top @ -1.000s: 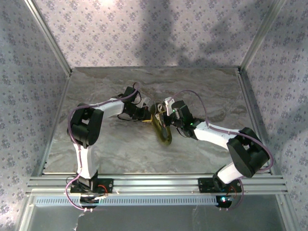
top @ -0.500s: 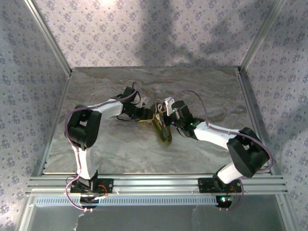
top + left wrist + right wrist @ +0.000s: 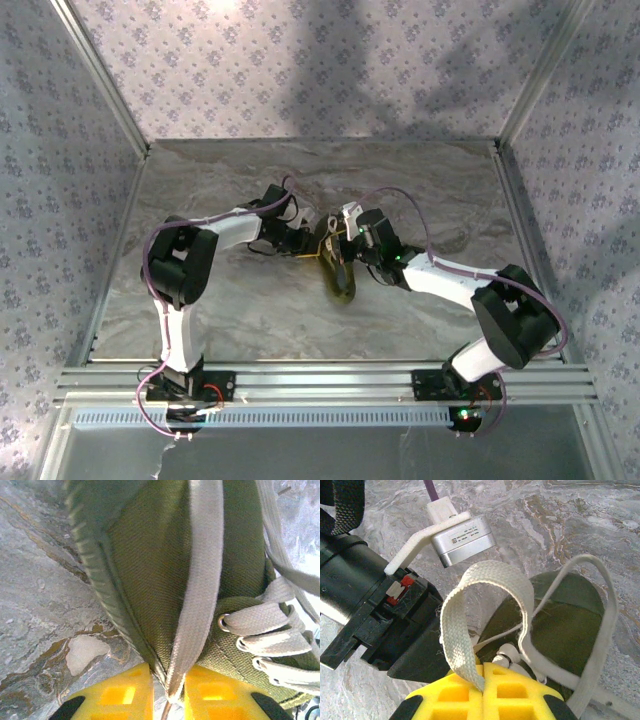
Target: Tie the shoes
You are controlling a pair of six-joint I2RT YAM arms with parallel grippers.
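While one olive shoe [image 3: 338, 268] lies at the table [image 3: 230, 310] centre between two grippers, the left gripper [image 3: 169, 700] is closing around one lace strand [image 3: 200, 580], and the right gripper [image 3: 483, 680] pinches one lace loop [image 3: 465, 595].

A small olive-green shoe [image 3: 340, 275] lies near the middle of the marbled counter [image 3: 230, 300], its length running from far to near. The left gripper [image 3: 310, 243] reaches in from the left and the right gripper [image 3: 345, 243] from the right. They meet close together at the shoe's far end. Flower-patterned walls [image 3: 300, 60] stand around the counter.
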